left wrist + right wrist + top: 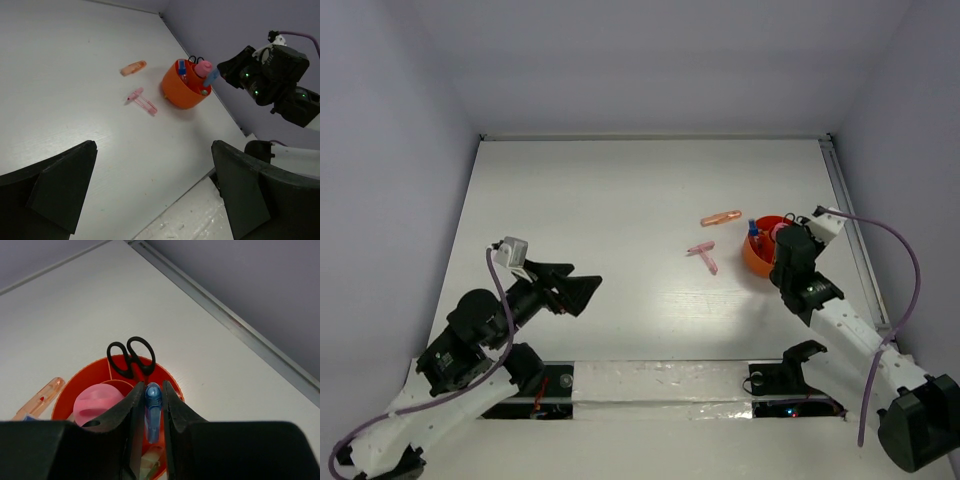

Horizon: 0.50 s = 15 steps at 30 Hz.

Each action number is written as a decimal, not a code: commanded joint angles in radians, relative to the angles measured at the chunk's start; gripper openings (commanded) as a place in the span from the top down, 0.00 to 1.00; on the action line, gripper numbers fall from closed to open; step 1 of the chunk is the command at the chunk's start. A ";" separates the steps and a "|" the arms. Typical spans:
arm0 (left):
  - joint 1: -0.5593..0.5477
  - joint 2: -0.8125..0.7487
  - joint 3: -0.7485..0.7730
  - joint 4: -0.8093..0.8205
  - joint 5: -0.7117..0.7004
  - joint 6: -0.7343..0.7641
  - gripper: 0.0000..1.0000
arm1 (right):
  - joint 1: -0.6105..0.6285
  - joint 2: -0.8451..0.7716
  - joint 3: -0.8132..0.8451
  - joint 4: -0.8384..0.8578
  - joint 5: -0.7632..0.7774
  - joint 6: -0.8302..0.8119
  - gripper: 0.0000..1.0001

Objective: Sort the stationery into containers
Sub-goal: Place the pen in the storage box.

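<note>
1. The right gripper [152, 390] is clamped on a clear-blue piece [152, 412] and holds it over the orange bowl [87, 377]. This looks like the drop-in step.
2. In the bowl, the black-handled scissors [131, 356] stand at 12 o'clock and the pink tube [97, 401] at 9 o'clock of the held piece.
3. The next move calls for parting the jaws with the piece inside the rim, then lifting clear of the scissors.
4. In the top view, a pink T-shaped piece [703, 252] lies on the table at 9 o'clock of the bowl and a peach translucent piece [720, 217] at 10 o'clock. Both are unsorted.
5. The left gripper [578, 283] is spread wide and empty, far off at 9 o'clock.
</note>
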 commanded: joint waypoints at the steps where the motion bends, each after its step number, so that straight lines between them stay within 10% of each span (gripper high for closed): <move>1: -0.137 0.004 0.039 -0.093 -0.234 -0.097 0.01 | -0.003 -0.006 -0.027 0.079 -0.012 0.007 0.96; 10: -0.104 0.090 0.027 0.074 -0.187 0.042 0.01 | -0.003 -0.061 0.028 0.002 -0.090 0.007 0.38; 15: 0.055 0.128 0.004 0.161 -0.020 0.068 0.01 | -0.003 -0.055 0.138 -0.079 -0.335 -0.084 0.30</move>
